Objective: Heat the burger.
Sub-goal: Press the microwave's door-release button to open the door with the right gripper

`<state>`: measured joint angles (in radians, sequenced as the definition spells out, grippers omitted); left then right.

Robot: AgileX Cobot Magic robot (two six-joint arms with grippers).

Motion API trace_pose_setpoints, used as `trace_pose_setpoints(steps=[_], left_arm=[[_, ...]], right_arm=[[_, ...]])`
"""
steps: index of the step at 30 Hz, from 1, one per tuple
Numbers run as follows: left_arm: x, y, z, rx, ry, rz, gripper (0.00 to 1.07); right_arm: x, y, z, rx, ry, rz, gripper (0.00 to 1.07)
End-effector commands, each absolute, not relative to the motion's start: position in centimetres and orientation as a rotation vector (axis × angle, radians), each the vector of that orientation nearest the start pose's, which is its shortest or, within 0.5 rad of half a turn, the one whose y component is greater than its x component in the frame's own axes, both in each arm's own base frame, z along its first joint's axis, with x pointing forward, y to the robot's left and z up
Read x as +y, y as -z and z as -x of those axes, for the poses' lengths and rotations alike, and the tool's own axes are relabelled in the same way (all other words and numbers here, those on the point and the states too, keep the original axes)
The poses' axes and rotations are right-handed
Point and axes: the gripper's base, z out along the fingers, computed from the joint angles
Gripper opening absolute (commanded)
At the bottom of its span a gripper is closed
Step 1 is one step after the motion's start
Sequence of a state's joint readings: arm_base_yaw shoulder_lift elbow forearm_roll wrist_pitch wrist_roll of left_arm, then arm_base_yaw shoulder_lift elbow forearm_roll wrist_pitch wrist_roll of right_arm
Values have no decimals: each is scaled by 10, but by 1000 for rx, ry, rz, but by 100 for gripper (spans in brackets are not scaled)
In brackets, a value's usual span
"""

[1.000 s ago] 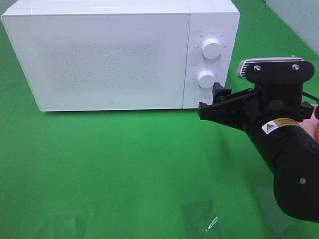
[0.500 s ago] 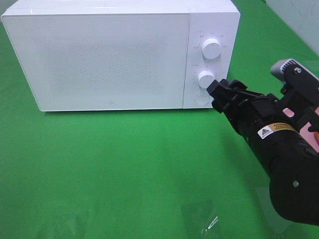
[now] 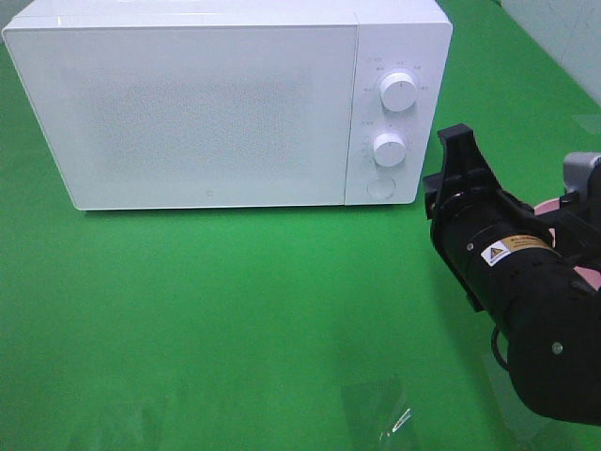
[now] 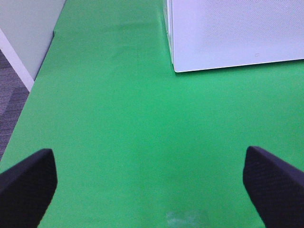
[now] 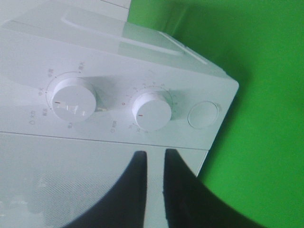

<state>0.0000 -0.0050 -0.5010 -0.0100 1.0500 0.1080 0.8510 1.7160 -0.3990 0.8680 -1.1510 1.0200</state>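
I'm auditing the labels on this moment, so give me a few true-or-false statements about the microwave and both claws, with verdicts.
1. The microwave has its door closed. True.
2. The right claw grips the lower knob. False: it hangs clear of the panel, its jaws nearly together on nothing.
3. The left claw is wide open above the green cloth. True.
4. The control panel carries three knobs. False: it has two, the upper knob and the lower one, plus a round button beneath them.

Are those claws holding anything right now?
Nothing. The left gripper is open over green cloth; the right gripper is nearly closed on empty air.
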Motion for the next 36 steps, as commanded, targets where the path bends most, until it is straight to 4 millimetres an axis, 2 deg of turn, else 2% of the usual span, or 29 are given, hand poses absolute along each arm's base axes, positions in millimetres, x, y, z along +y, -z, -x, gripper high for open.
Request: trace_pose_setpoints(steps=[1,5,9,23,29,30,31,36], left_arm=[[-1,-278,8,1992,-55,-106,100],[-1,-278,8,1992,-55,-106,100],[-1,-278,8,1992,-55,-106,100],[-1,-278,8,1992,-55,-106,100],[-1,-278,8,1992,-55,-106,100],[-1,-278,8,1992,-55,-106,100],[-1,-278,8,1992,-55,-106,100],[-1,-278,8,1992,-55,-106,100]], right_arm=[[148,-149,-209,1549,-1041,-1131,2],[154,-147,-208,1562,-1143,-1207,0],[156,-148,-208,1575,-1183,-1191,0],[156,-143,-212,1549,-1147,-1242,0],[157,-133,-224,1541,-1121,-1273,0],[157,-133,-224,1541,-1121,-1273,0],[155,-133,-234,1531,-1118,-1268,0],[151,-135,-243,1523,-1124,-1257,0]])
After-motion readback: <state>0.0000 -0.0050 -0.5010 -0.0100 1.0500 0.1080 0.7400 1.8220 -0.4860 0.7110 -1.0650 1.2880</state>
